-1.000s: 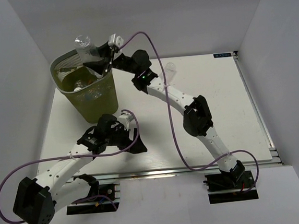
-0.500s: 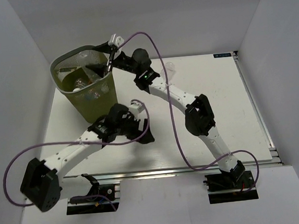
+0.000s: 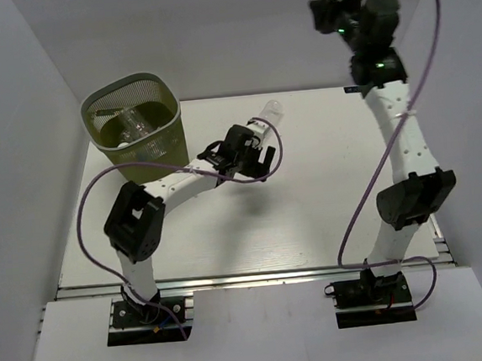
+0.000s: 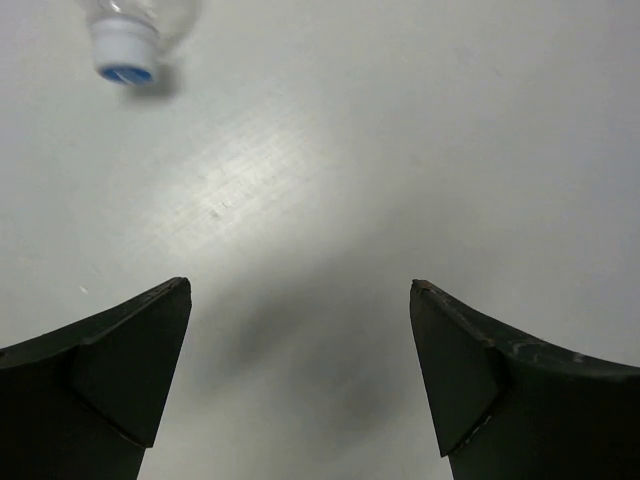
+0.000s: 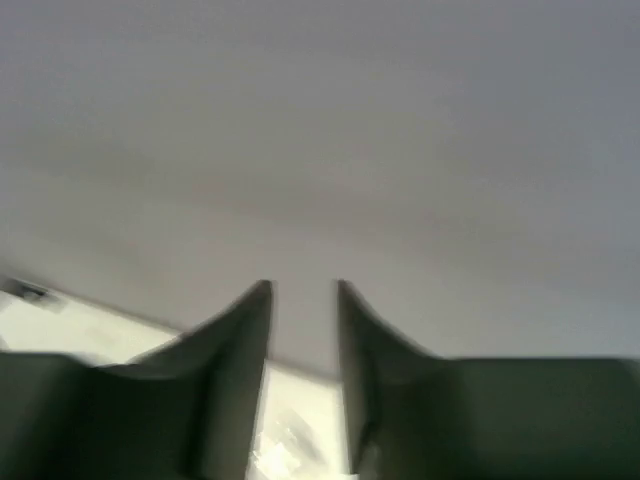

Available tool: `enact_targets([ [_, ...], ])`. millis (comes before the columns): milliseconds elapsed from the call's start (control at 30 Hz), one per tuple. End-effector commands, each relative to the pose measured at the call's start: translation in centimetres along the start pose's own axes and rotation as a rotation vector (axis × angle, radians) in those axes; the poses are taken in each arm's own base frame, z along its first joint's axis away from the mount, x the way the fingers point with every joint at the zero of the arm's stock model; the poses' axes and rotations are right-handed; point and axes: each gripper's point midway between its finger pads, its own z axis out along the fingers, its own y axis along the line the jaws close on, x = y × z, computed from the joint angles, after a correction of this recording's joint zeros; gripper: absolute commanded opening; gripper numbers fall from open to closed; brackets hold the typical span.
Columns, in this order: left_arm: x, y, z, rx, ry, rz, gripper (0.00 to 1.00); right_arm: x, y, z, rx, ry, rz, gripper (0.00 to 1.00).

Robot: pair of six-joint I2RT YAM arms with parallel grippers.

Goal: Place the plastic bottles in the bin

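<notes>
Left wrist cam: I saw the left gripper (image 4: 300, 290) with its jaws spread wide above the white table (image 4: 400, 150). Clear bottle (image 4: 135, 30), white-and-blue cap, lay upper left, well apart.

So the bin (image 3: 161, 149) sits at the back-left corner of the table (image 3: 328, 215), with a few bottles (image 3: 130, 124) lying down inside it. One more bottle (image 3: 270, 110) lies on the table off to the bin's right, near the back edge, and the left gripper (image 3: 256, 155) hangs just in front of it. The right gripper (image 3: 326, 8) is way up high over the back-right corner, well apart from everything else.
</notes>
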Motion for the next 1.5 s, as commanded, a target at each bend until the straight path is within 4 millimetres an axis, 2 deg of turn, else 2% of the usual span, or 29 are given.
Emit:
enact_targets([
  [0,-4.9,2.7,1.8,-0.165,-0.107,0.07,1.0,12.4,-8.6,-7.1,0.203,0.505,0.118,0.43],
  [33,-7.5,3.4,2.0,-0.217,-0.156,0.071,1.0,13.2,-9.1,-8.5,0.189,0.549,0.117,0.57],
  [67,-8.0,3.7,2.9,-0.235,-0.16,0.082,1.0,17.9,-9.7,-11.6,0.165,0.679,0.176,0.69],
  [100,-8.7,4.1,3.6,-0.259,-0.179,0.089,1.0,17.6,-10.1,-14.2,0.146,0.706,0.164,0.88],
  [133,-9.3,4.3,5.2,-0.273,-0.189,0.099,1.0,15.8,-10.0,-15.9,0.131,0.682,0.118,0.9],
  [167,-9.8,4.3,6.0,-0.272,-0.201,0.097,1.0,21.8,-9.1,-19.6,0.109,0.805,0.183,0.9],
  [200,-10.2,5.2,6.8,-0.297,-0.206,0.088,1.0,19.5,-8.2,-20.5,0.067,0.731,0.121,0.9],
  [233,-12.2,5.0,7.0,-0.295,-0.242,0.083,1.0,22.3,-7.2,-22.6,0.046,0.781,0.146,0.9],
  [267,-10.5,5.8,9.6,-0.306,-0.196,0.085,1.0,20.5,-6.2,-24.5,0.049,0.725,0.106,0.9],
  [300,-12.2,5.8,9.8,-0.314,-0.214,0.081,1.0,21.3,-5.3,-25.7,0.021,0.738,0.114,0.9],
  [333,-12.0,6.1,10.7,-0.326,-0.201,0.092,1.0,21.3,-4.8,-26.4,0.016,0.747,0.122,0.9],
  [367,-11.7,6.4,11.6,-0.342,-0.189,0.093,1.0,19.8,-4.2,-27.2,0.018,0.716,0.105,0.9],
  [500,-10.3,7.1,15.4,-0.37,-0.193,0.098,1.0,21.3,-2.5,-30.8,0.034,0.765,0.163,0.9],
  [600,-11.3,8.3,16.0,-0.444,-0.224,0.121,1.0,21.6,-1.8,-32.5,0.056,0.757,0.173,0.9],
  [633,-9.2,8.9,17.4,-0.463,-0.167,0.147,1.0,21.3,-1.8,-32.7,0.077,0.748,0.177,0.9],
  [733,-9.2,8.9,17.6,-0.461,-0.16,0.171,1.0,21.2,-1.3,-33.8,0.096,0.744,0.195,0.9],
  [867,-6.4,8.3,18.4,-0.412,-0.101,0.165,0.91,21.9,-0.9,-34.7,0.097,0.756,0.215,0.9],
  [933,-6.3,8.1,17.8,-0.402,-0.09,0.159,0.74,22.5,-0.8,-35.0,0.094,0.77,0.225,0.9],
  [967,-5.2,8.1,17.8,-0.391,-0.065,0.164,0.54,22.5,-0.8,-35.0,0.091,0.768,0.222,0.9],
  [1000,-6.5,7.9,16.9,-0.39,-0.094,0.159,0.42,22.6,-0.8,-35.0,0.089,0.769,0.226,0.9],
  [1100,-6.1,7.7,16.0,-0.38,-0.104,0.149,0.12,22.9,-0.4,-35.1,0.074,0.775,0.239,0.89],
  [1167,-6.9,7.4,14.6,-0.367,-0.123,0.146,0.09,23.3,-0.1,-35.3,0.064,0.783,0.254,0.89],
  [1200,-7.1,7.1,14.1,-0.354,-0.127,0.135,0.01,23.3,0.1,-35.3,0.059,0.783,0.255,0.88],
  [1267,-7.2,6.6,13.1,-0.327,-0.134,0.107,0.0,23.5,0.3,-35.5,0.053,0.787,0.259,0.88],
  [1300,-9.9,5.9,11.0,-0.305,-0.203,0.09,0.0,23.6,0.3,-35.6,0.046,0.786,0.254,0.88],
  [1333,-9.6,5.4,10.2,-0.275,-0.206,0.068,0.0,23.7,0.4,-35.7,0.043,0.789,0.255,0.86],
  [1400,-12.1,4.3,7.2,-0.228,-0.282,0.054,0.0,24.1,0.5,-36.0,0.037,0.794,0.248,0.86],
  [1433,-15.1,3.7,3.2,-0.208,-0.369,0.034,0.0,24.5,0.5,-36.3,0.044,0.804,0.249,0.85],
  [1467,-16.3,3.5,1.0,-0.205,-0.405,0.03,0.0,24.9,0.5,-36.5,0.044,0.811,0.251,0.85],
])
